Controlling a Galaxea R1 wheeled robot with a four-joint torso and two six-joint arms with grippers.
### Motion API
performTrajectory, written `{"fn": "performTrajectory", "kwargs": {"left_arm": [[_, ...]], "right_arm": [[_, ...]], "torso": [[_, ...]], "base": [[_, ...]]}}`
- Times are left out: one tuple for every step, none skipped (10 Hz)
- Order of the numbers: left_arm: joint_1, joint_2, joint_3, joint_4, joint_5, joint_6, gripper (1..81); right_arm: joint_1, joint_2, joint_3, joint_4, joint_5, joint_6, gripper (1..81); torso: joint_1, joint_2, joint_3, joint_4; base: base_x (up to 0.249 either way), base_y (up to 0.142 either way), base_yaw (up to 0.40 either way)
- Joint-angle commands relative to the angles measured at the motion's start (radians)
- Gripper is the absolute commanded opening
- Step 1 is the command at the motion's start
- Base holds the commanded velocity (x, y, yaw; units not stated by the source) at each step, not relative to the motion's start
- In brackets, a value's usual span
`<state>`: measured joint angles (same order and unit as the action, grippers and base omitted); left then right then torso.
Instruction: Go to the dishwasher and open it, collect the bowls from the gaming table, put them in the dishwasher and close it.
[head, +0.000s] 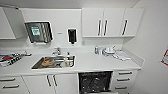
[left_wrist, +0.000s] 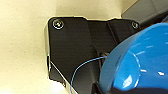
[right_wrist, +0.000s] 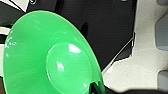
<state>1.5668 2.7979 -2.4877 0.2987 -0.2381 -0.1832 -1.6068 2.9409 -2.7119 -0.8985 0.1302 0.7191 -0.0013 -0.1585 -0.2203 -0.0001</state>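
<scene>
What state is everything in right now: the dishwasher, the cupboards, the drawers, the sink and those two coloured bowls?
dishwasher: open, dark inside showing.
upper cupboards: doors shut.
drawers: shut.
sink: holds items, too blurred to name.
blue bowl: carried close by the left wrist camera, off the counter.
green bowl: carried close by the right wrist camera, inside facing the camera.
</scene>
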Motion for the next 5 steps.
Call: {"fn": "performTrajectory", "kwargs": {"left_arm": [[-0.035,-0.018,0.004,0.011,0.036,0.002,1.0],[-0.034,-0.017,0.004,0.011,0.036,0.002,1.0],[-0.035,-0.017,0.004,0.011,0.036,0.002,1.0],[-0.035,-0.017,0.004,0.011,0.036,0.002,1.0],[-0.034,-0.017,0.004,0.01,0.036,0.002,1.0]], "right_arm": [[0.038,-0.003,0.005,-0.008,-0.015,0.002,1.0],[0.038,-0.003,0.005,-0.008,-0.015,0.002,1.0],[0.04,-0.003,0.005,-0.008,-0.015,0.002,1.0],[0.04,-0.003,0.005,-0.01,-0.015,0.002,1.0],[0.038,-0.003,0.005,-0.008,-0.015,0.002,1.0]], "torso": [[0.001,0.0,0.0,0.0],[0.001,0.0,0.0,0.0],[0.001,0.0,0.0,0.0],[0.001,0.0,0.0,0.0],[0.001,0.0,0.0,0.0]], "base": [[0.098,0.0,0.0],[0.098,0.0,0.0],[0.093,0.0,0.0],[0.093,0.0,0.0],[0.092,0.0,0.0]]}}
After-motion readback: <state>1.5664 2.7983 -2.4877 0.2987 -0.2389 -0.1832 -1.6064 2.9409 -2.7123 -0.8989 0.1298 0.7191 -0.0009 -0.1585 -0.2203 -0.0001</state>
